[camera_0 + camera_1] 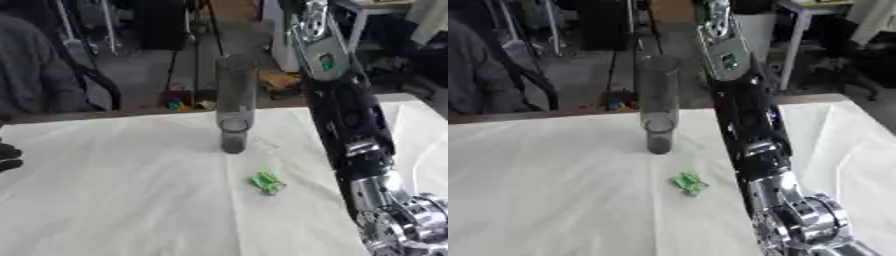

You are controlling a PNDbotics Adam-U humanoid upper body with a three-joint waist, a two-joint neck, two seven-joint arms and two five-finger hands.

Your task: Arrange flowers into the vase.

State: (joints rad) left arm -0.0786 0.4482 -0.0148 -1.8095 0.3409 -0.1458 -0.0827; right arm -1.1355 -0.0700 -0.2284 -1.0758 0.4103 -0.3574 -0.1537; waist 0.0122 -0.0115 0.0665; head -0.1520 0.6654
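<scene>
Vase (234, 102) standing upright mid-table, green scrap (267, 183) lying just nearer; right arm (350, 120) rising beside it, hand out of view, fingers' state unknowable.

The right arm (350, 120) rises from the lower right, past the vase (234, 100), its robot hand out of view; dark fingertips (9, 157) of the left robot hand show left of the vase.
</scene>
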